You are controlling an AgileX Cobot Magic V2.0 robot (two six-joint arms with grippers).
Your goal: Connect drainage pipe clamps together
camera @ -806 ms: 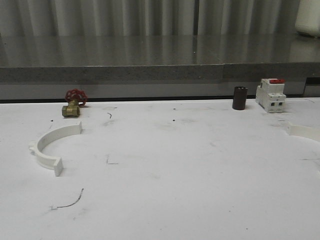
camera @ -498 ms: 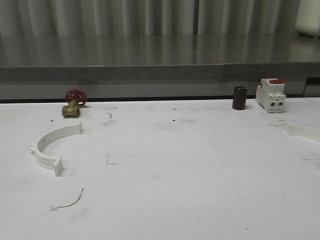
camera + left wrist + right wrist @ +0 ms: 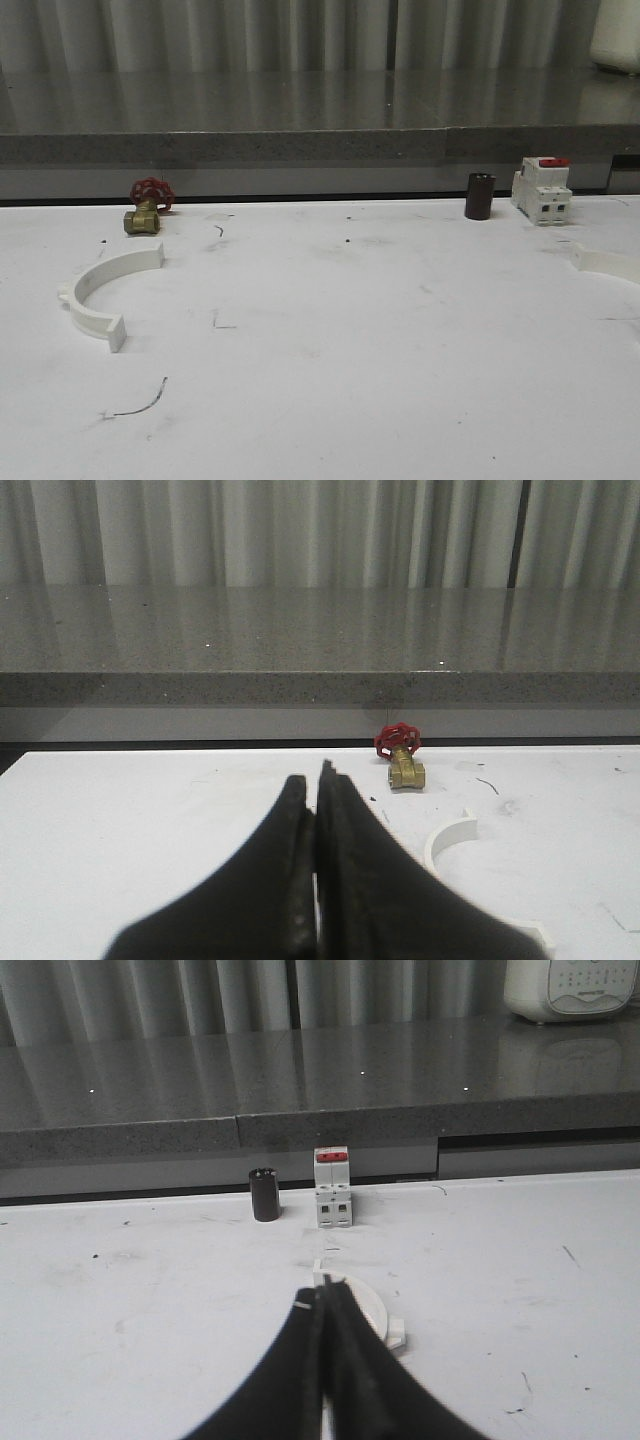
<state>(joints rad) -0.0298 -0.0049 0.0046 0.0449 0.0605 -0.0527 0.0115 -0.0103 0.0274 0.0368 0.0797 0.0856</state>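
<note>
One white half-ring drainage pipe clamp (image 3: 98, 292) lies on the table's left side, its open side facing right. In the left wrist view this clamp (image 3: 446, 841) curves beside my left gripper (image 3: 316, 783), which is shut and holds nothing. The other clamp half (image 3: 609, 263) lies at the table's right edge, partly cut off. In the right wrist view that clamp (image 3: 376, 1312) sits just beyond my right gripper (image 3: 322, 1296), whose dark fingers are pressed together and cover part of it. Its small outer nub shows past the fingers.
A brass valve with a red handwheel (image 3: 146, 209) stands at the back left. A dark cylinder (image 3: 480, 196) and a white circuit breaker with a red top (image 3: 542, 190) stand at the back right. A grey stone ledge (image 3: 320, 145) runs behind the white table.
</note>
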